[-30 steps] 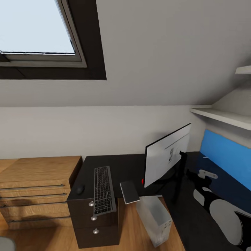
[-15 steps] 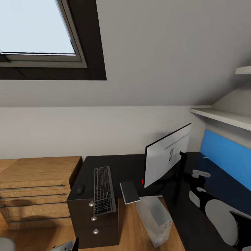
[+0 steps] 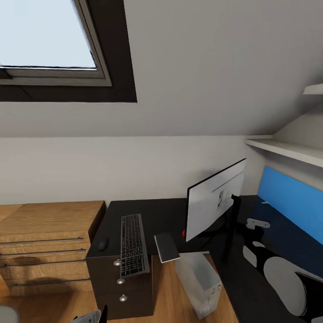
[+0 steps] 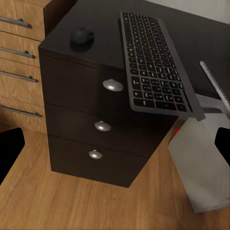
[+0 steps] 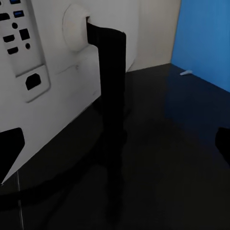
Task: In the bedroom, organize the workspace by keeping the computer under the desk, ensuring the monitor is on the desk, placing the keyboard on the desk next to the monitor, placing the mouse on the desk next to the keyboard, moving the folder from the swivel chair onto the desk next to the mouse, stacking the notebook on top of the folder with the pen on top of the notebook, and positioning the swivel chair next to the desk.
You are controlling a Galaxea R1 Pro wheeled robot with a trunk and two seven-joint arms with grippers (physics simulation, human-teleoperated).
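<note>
On the glossy black desk the keyboard overhangs the front edge, with the mouse to its left. The dark notebook juts over the edge beside the monitor, which shows its silver back. The computer stands on the floor under the desk. A thin white pen lies by the blue wall panel. My left gripper is open, low before the drawer unit. My right gripper is open behind the monitor arm. The folder is out of view.
A black three-drawer unit holds up the desk's left end. A light-wood dresser adjoins it. A blue wall panel and white shelves lie right. The sloped ceiling has a skylight. A grey rounded shape sits at the corner.
My left gripper has risen into the bottom of the head view. My right gripper has shifted a little left toward the monitor arm. The things on the desk have not moved.
</note>
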